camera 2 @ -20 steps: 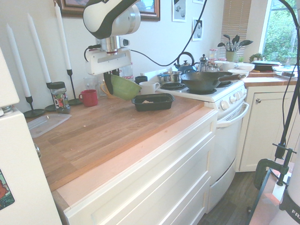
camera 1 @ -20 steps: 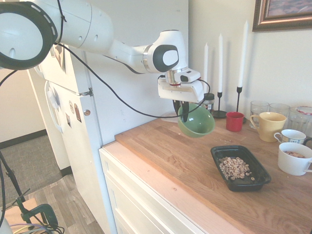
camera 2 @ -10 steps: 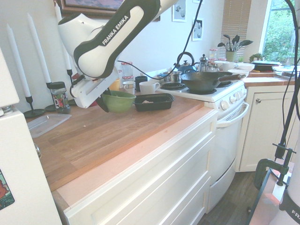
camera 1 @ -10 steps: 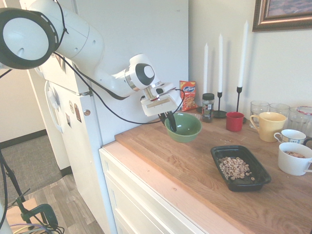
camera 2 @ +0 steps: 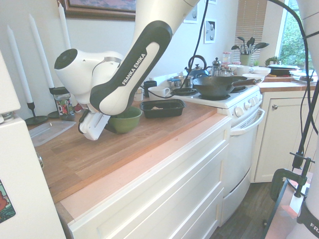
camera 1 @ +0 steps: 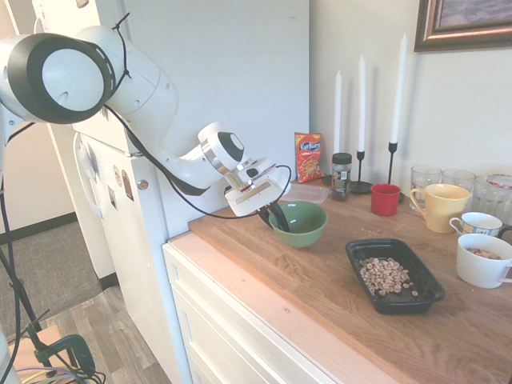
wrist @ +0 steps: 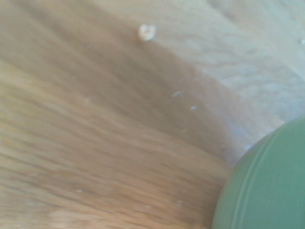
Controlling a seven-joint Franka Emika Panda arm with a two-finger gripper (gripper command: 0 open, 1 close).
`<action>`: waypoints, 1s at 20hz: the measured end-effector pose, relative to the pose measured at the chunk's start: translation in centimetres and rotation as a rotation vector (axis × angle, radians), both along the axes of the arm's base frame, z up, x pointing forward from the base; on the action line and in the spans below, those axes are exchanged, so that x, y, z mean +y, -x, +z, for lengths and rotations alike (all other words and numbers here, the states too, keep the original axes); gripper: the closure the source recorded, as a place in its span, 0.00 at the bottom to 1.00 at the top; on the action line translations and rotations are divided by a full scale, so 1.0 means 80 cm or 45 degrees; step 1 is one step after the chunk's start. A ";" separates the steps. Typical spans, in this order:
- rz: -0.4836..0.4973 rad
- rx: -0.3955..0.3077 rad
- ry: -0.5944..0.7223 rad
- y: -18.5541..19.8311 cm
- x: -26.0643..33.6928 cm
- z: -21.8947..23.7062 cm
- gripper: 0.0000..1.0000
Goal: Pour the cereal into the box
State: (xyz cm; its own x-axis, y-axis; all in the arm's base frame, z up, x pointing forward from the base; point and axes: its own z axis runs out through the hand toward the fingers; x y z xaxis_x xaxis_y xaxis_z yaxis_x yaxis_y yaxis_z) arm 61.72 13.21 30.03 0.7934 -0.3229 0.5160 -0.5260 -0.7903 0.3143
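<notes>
Gripper [camera 1: 277, 218] clamped on rim of upright green bowl [camera 1: 298, 223] at counter level; box [camera 1: 394, 274] holding cereal [camera 1: 385, 274] lies at four o'clock, apart.

The cereal [camera 1: 385, 275], a loose heap of small beige rings, lies inside the box [camera 1: 414, 303]: a shallow glossy black rectangular tray with rounded corners, sitting flat and upright on the wooden bench [camera 1: 320, 272].
</notes>
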 end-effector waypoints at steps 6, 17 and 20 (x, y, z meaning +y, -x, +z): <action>-0.002 -0.003 0.003 0.001 0.003 -0.004 0.00; -0.111 0.037 -0.182 -0.003 -0.020 0.007 0.00; -0.134 0.056 -0.277 -0.005 -0.034 0.035 0.00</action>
